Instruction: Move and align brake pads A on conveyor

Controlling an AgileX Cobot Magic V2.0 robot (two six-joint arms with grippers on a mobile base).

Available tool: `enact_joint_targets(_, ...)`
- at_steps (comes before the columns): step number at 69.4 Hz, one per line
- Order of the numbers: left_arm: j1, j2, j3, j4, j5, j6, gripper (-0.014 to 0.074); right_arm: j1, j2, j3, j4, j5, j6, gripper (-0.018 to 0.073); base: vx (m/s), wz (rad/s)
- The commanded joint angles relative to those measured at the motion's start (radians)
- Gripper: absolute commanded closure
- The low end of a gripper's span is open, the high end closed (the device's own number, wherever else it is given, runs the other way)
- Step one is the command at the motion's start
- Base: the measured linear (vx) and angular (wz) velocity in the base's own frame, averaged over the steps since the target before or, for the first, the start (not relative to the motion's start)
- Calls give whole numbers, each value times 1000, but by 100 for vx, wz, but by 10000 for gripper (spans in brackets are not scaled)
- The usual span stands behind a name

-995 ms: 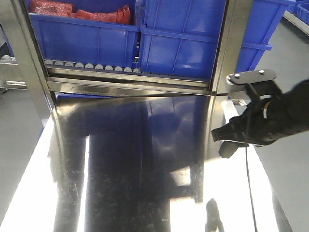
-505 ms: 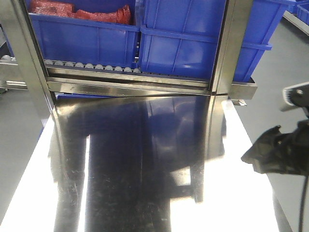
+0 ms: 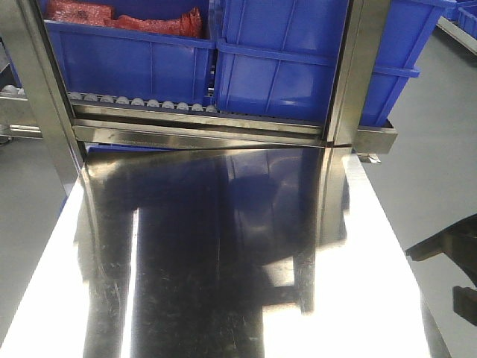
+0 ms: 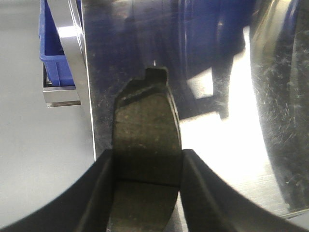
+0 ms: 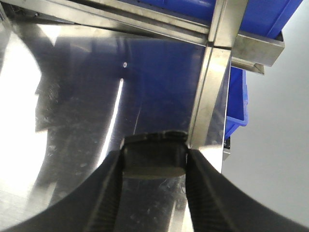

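In the left wrist view a dark grey curved brake pad [image 4: 145, 121] with a thin groove and an end tab hangs over the shiny steel table [image 4: 227, 125]. My left gripper [image 4: 147, 162] is shut on its sides. In the right wrist view my right gripper [image 5: 154, 163] is shut on a second dark brake pad [image 5: 153, 149], held edge-on above the table's right edge. In the front view only a dark part of the right arm [image 3: 446, 246] shows at the right border. The conveyor is out of view.
The steel table [image 3: 223, 261] fills the front view. Behind it stands a roller rack [image 3: 141, 102] with blue bins [image 3: 283, 60]; one bin holds red parts [image 3: 119, 19]. A steel post [image 3: 358, 67] rises at the table's back right corner. Grey floor lies on both sides.
The right arm has swung right and upward, from over the table's right side to the frame's right border, leaving most of the front view.
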Motion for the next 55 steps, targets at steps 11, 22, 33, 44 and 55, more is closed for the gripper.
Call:
enact_joint_targets(11,-3,7,-27,17,-75,-8,603,-1,-21,-22,-11,-90,-7,564,0,0)
enact_joint_targets(22,-3,7,-27,17,-75,-8,603,-1,-21,-22,-13,-97,-5,564,0,0)
enact_joint_targets(33,-3,7,-27,17,-75,-8,603,-1,-21,-22,-13,-81,-4,564,0,0)
enact_joint_targets(44,-3,7,-27,17,-75,-8,603,-1,-21,-22,-13,-81,-4,564,0,0)
enact_joint_targets(55,-3,7,-27,17,-74,-8,603,-1,-21,-22,-13,-81,-4,564,0,0)
